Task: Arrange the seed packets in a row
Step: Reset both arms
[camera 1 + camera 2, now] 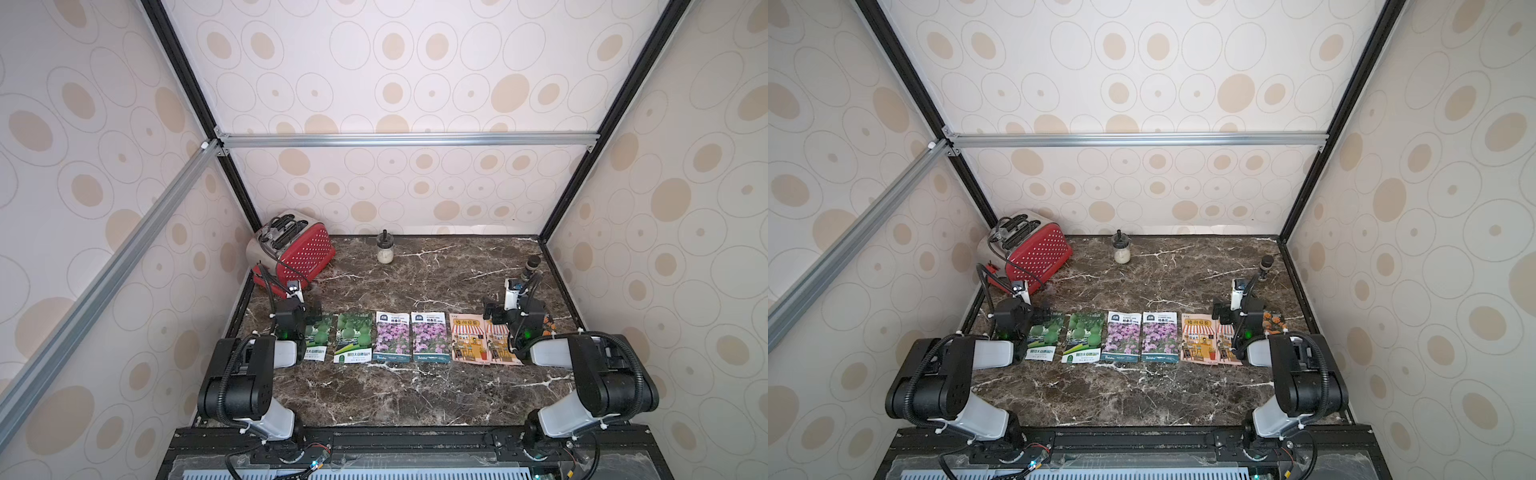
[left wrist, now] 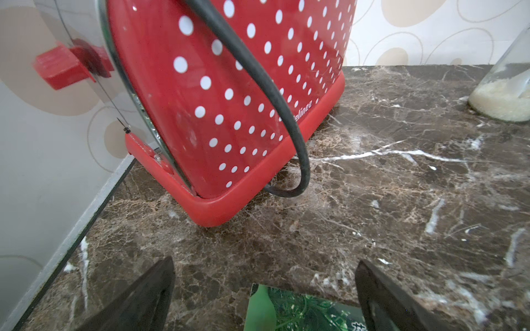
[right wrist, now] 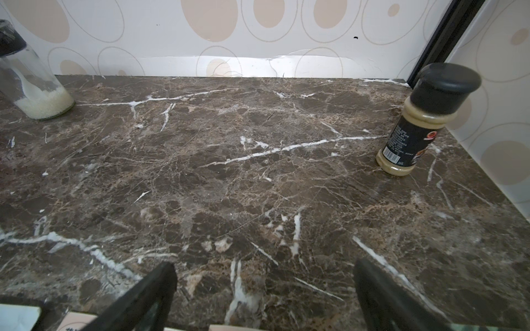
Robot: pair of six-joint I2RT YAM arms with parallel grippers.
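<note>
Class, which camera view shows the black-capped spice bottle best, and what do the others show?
The right wrist view: the black-capped, black-labelled spice bottle of pale powder stands upright, large and unobstructed. In both top views the bottle is small and far off, its label unreadable. The left wrist view lacks it.

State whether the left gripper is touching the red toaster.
Apart: the left wrist view shows bare marble between the left gripper and the red toaster.

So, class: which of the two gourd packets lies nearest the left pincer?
The end gourd packet, partly hidden by the left pincer; the other gourd packet lies in full view beside a purple-flower packet.
</note>
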